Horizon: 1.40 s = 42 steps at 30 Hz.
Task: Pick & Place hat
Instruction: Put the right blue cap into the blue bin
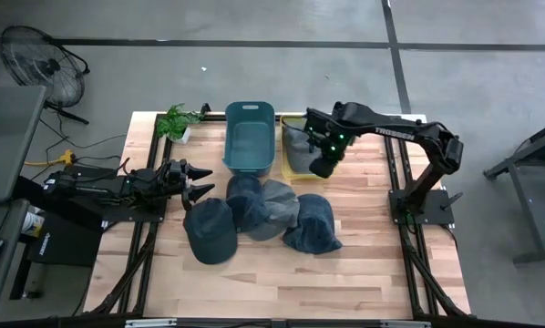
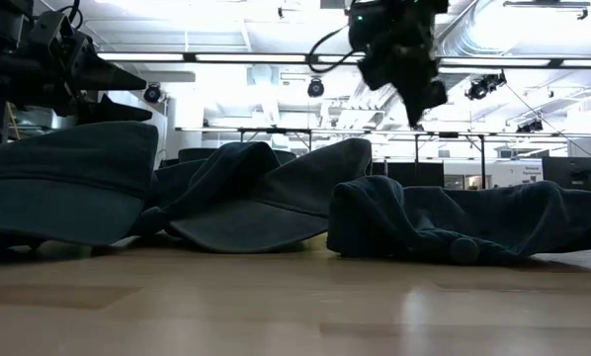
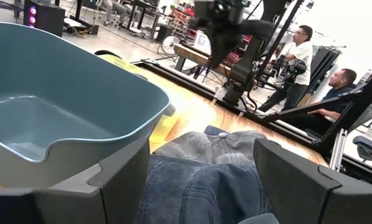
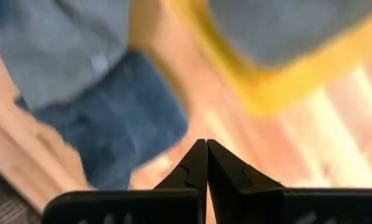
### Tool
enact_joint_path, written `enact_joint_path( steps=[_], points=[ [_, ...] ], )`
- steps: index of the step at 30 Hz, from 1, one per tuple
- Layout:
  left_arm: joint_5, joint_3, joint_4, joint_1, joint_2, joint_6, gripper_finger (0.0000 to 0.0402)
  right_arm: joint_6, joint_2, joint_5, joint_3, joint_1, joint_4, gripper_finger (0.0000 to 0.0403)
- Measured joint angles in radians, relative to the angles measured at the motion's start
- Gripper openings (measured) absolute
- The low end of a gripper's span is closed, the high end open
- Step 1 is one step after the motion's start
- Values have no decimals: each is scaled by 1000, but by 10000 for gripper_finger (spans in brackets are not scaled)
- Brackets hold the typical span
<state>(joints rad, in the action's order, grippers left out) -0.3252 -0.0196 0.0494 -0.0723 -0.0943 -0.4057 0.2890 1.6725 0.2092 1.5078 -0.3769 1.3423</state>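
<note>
Several dark blue hats lie in a loose, overlapping pile on the wooden table: one at the near left (image 1: 209,230), two in the middle (image 1: 245,196) (image 1: 277,208) and one at the right (image 1: 313,223). They also show in the low view (image 2: 266,193). A grey hat (image 1: 298,138) lies in a yellow bin (image 1: 302,169). My left gripper (image 1: 195,180) is open and empty, level, just left of the pile; its wrist view shows hats (image 3: 204,168) between its fingers, farther off. My right gripper (image 1: 323,166) is shut and empty, raised above the table beside the yellow bin's near edge (image 4: 267,93).
A teal bin (image 1: 250,137) stands at the far middle, left of the yellow bin. A small plant (image 1: 177,120) stands at the far left corner. Bare wood lies along the table's near edge (image 1: 272,282). People (image 3: 298,50) stand beyond the table.
</note>
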Motion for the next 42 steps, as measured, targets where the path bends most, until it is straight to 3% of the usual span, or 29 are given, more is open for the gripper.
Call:
enact_joint_path(
  steps=[4,8,13,19,26,31,35,42],
  points=[
    [0,0,0,0,0,0,284,54,-34,13,-57,60,39,0],
    [0,0,0,0,0,0,284,164,-153,86,-245,148,-118,0],
    [0,0,0,0,0,0,284,485,-323,109,-510,307,-394,0],
    [0,0,0,0,0,0,284,799,-410,-68,-680,519,-652,0],
    [0,0,0,0,0,0,284,999,-411,-257,-747,655,-767,0],
    [0,0,0,0,0,0,284,1037,-382,-308,-738,682,-809,14],
    [0,0,0,0,0,0,284,1054,-334,-312,-710,681,-806,52],
    [0,0,0,0,0,0,284,1116,-239,-247,-654,681,-798,158]
  ],
)
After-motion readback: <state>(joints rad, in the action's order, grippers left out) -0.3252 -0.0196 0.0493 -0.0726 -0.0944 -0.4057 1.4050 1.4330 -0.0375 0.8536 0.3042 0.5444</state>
